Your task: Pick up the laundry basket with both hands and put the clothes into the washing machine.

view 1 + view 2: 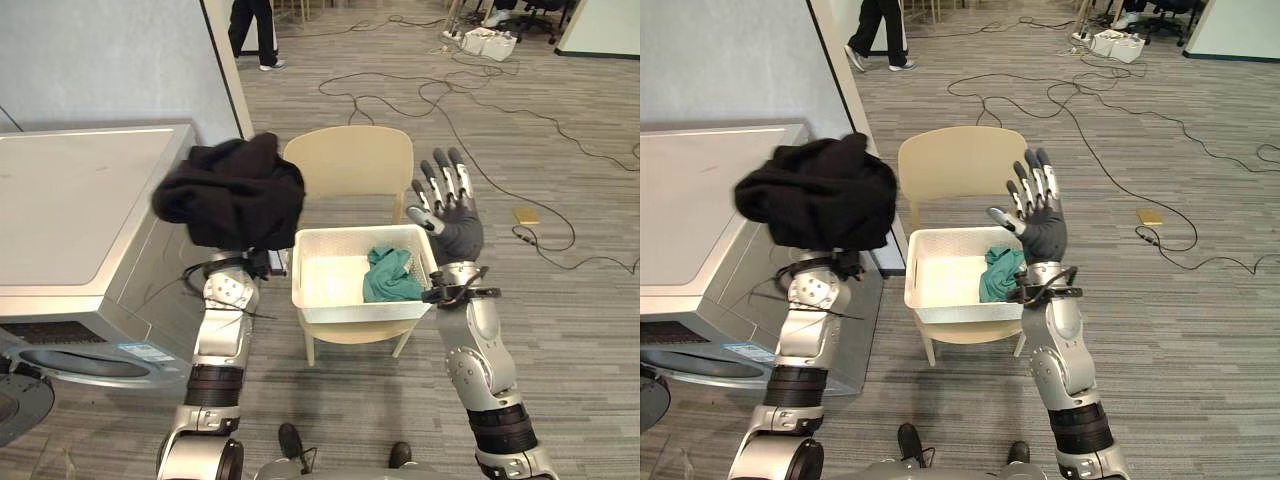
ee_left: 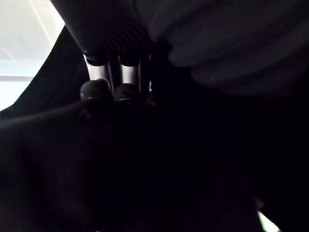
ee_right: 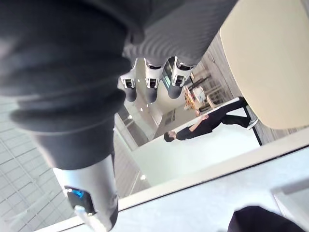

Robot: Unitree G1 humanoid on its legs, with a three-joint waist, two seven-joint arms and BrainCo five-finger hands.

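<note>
A bunched black garment (image 1: pixel 235 190) is raised on the left arm, between the silver-grey washing machine (image 1: pixel 70 210) on the left and the cream plastic chair (image 1: pixel 350 160). The cloth covers the left hand (image 2: pixel 99 72), so I cannot tell whether that hand grips it or just carries it. The white plastic laundry basket (image 1: pixel 300 270) sits on the chair seat with a crumpled teal garment (image 1: pixel 390 275) in its right half. The right hand (image 1: pixel 452 212) is lifted just right of the basket, with its fingers (image 1: pixel 441 168) straight, spread and holding nothing. Far off, a person's legs (image 1: pixel 250 30) stand on the grey floor (image 1: pixel 560 320).
</note>
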